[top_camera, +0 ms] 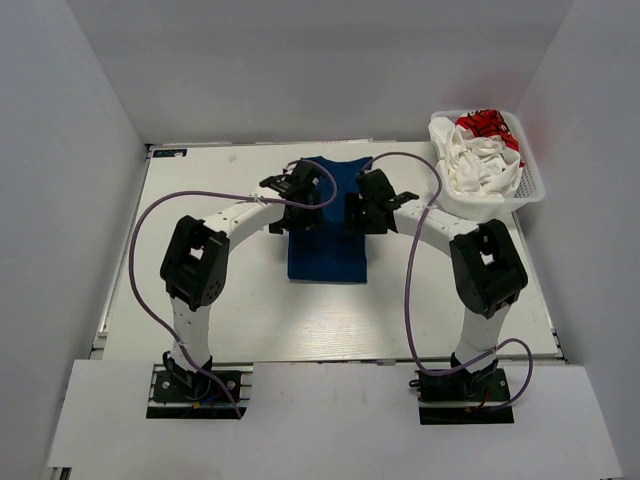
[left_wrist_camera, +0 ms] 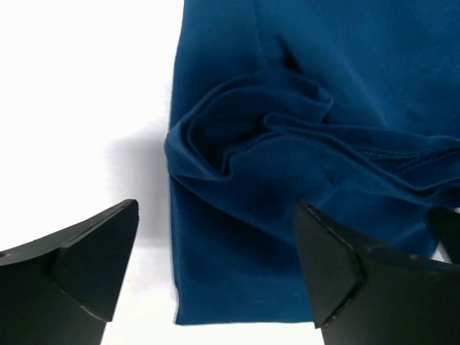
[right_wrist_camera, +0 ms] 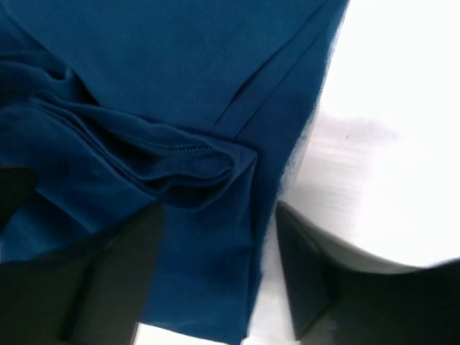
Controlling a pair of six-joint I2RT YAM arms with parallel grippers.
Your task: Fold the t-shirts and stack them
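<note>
1. Blue t-shirt (top_camera: 327, 230): folded into a narrow strip, lying flat on the bench (top_camera: 230, 320), midway between the side edges and toward the far edge; cloth bunched mid-length.
2. White t-shirt (top_camera: 475, 165), red print: crumpled inside the basket (top_camera: 533, 192), far right corner.
3. Left fingers (left_wrist_camera: 79, 266): apart, straddling the blue t-shirt's left edge.
4. Right fingers (right_wrist_camera: 313, 273): apart, straddling its right edge.
</note>
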